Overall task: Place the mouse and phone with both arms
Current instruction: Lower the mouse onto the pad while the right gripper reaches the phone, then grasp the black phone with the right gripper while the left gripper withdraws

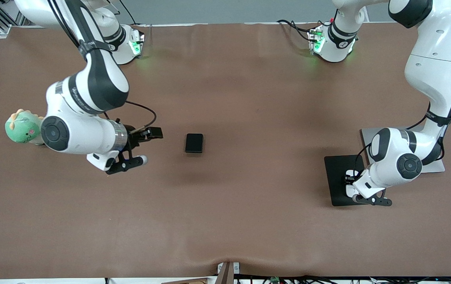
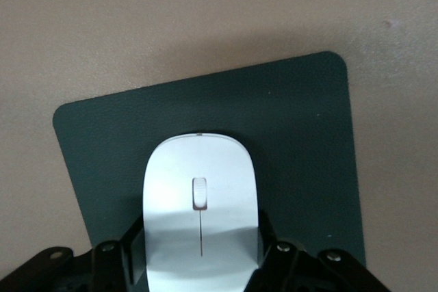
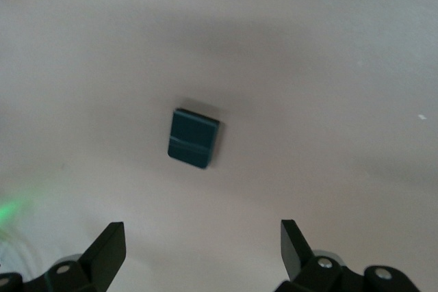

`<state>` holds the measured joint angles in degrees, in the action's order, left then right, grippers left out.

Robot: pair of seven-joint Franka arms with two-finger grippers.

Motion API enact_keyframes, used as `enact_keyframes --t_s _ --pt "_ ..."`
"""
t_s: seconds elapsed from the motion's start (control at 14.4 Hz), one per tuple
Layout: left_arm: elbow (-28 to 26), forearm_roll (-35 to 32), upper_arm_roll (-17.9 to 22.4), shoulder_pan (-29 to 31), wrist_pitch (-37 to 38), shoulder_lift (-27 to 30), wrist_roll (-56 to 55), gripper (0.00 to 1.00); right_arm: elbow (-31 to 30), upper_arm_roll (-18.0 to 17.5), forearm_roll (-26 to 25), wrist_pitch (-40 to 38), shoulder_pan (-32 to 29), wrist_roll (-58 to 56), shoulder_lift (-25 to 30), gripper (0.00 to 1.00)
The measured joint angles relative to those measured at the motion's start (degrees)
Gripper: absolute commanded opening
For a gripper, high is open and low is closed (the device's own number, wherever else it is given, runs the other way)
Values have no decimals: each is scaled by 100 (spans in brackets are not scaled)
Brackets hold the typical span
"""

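**Mouse at the pad, phone not yet taken**

In the front view you see the brown matte table with two white jointed arms. The left gripper is low over the flat black rectangular pad, at the left arm's end of the table. A grey flat board lies just beside the pad, farther from the camera. The small black rectangular phone with rounded corners lies flat on the bare table, toward the right arm's end. The right gripper hangs over the table near the phone but apart from it. A green plush toy sits beside the right arm.

In the left wrist view you see the small white oval mouse, smooth and glossy, with a thin centre line. The left gripper is clamped on its sides. The mouse is over the pad, which has a fine leather-like grain and rounded corners. I cannot tell whether it already touches the pad.

In the right wrist view the phone lies alone on the table, and the right gripper has its fingers wide apart, holding nothing.

My judgement: the mouse half is nearly done, you only need to release it. The phone half is not started.
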<state>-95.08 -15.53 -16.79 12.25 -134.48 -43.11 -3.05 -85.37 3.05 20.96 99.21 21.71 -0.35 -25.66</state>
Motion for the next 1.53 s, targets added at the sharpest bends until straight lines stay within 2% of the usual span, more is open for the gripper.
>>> enact_keyframes --t_s 0.35,0.49,0.83,1.04,1.25,1.39,1.53 --pt "58 -3 -9 -4 -5 9 -40 100 -178 3 0 377 607 89 -385 100" --pt "145 -5 -43 -9 9 143 -40 100 -330 6 -4 783 768 90 -540 100" --pt "390 -5 -226 -16 991 1059 -40 100 -807 5 -5 1988 1101 91 -953 100" --pt "418 -5 -341 -18 1657 1696 -40 100 -1311 6 -5 2644 1347 249 -1101 100" --pt "431 108 -339 -36 2265 2313 -40 100 -1550 40 -5 2784 1365 902 -1099 100" --pt "432 457 -90 -262 2650 2700 -34 100 -1550 43 -5 2769 1371 1542 -1086 100" --pt "434 923 528 -879 3100 3072 -28 100 -1552 36 -5 2759 1415 1878 -1080 100"
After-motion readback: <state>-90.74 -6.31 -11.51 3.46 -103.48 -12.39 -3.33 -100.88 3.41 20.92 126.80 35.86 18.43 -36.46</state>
